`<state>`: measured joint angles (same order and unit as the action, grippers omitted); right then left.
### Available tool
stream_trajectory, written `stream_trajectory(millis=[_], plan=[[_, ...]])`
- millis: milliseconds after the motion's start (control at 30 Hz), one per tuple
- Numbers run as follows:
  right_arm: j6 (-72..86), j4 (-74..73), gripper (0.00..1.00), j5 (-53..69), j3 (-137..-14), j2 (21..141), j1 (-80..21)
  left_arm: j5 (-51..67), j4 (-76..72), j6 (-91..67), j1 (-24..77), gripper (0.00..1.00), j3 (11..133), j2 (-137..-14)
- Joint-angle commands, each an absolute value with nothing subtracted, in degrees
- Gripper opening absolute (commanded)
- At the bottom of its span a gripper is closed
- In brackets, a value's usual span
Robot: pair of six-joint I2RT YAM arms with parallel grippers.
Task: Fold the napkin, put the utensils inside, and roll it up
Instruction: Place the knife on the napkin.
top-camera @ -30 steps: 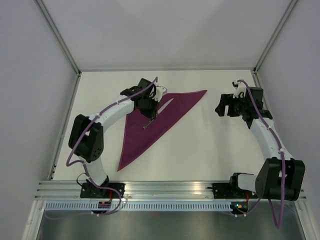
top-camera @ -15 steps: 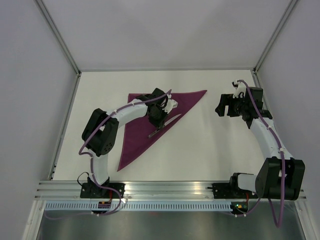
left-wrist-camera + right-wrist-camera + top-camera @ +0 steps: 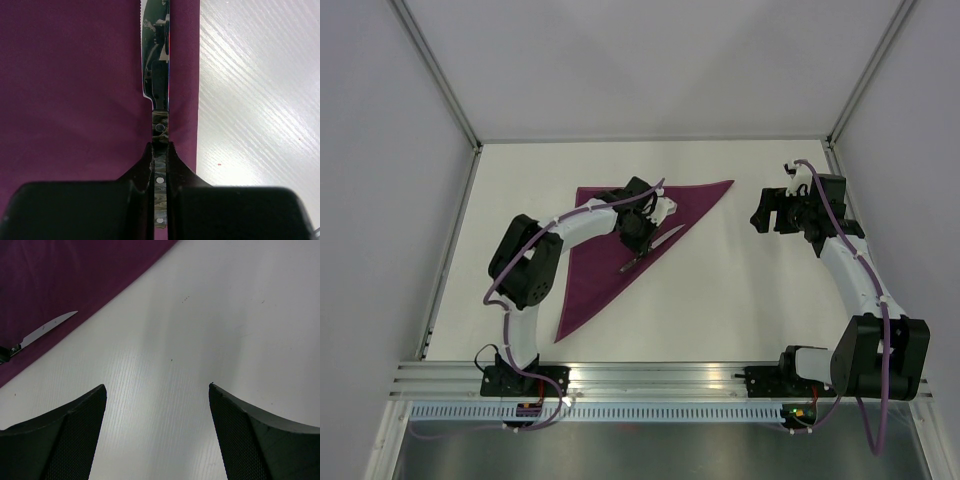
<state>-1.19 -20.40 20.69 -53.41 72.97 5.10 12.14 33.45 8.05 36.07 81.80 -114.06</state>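
Observation:
The magenta napkin point(image 3: 592, 262) lies folded into a triangle on the white table, its long edge running from the back right to the near left. My left gripper point(image 3: 638, 240) is shut on the dark handle of a knife point(image 3: 666, 238), the only utensil in view. In the left wrist view the silver blade point(image 3: 156, 60) points away from my left gripper point(image 3: 159, 150), over the napkin point(image 3: 70, 90) just inside its long edge. I cannot tell whether the knife touches the cloth. My right gripper point(image 3: 767, 215) hangs open over bare table to the right, nothing between its fingers point(image 3: 75, 430).
White walls enclose the table on three sides, with metal posts at the back corners. An aluminium rail point(image 3: 650, 378) carrying both arm bases runs along the near edge. The right wrist view shows the napkin's corner point(image 3: 60, 275) and knife blade point(image 3: 47, 327) at the left.
My left gripper carried the knife from the napkin's back part rightward and nearer, to the long edge, then held almost still. The right arm has not moved.

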Motion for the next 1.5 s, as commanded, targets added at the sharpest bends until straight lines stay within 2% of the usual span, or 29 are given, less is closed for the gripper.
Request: stream_trajectory(millis=[0,1067,1267,1467], plan=[[-1.1,-19.4,0.88,20.4,-54.8,73.3,5.4,12.6,31.3,7.6,36.1,0.02,82.5,-114.9],[-1.5,-19.3,0.88,20.1,-54.8,74.2,5.4,13.9,30.5,6.8,36.2,0.02,81.6,-116.5],[-1.6,-19.2,0.88,20.0,-54.8,74.1,5.4,13.7,30.5,6.4,36.3,0.04,81.6,-116.3],[-1.5,-19.3,0.88,20.0,-54.8,74.0,5.3,13.7,30.5,6.1,36.4,0.11,81.5,-115.8]])
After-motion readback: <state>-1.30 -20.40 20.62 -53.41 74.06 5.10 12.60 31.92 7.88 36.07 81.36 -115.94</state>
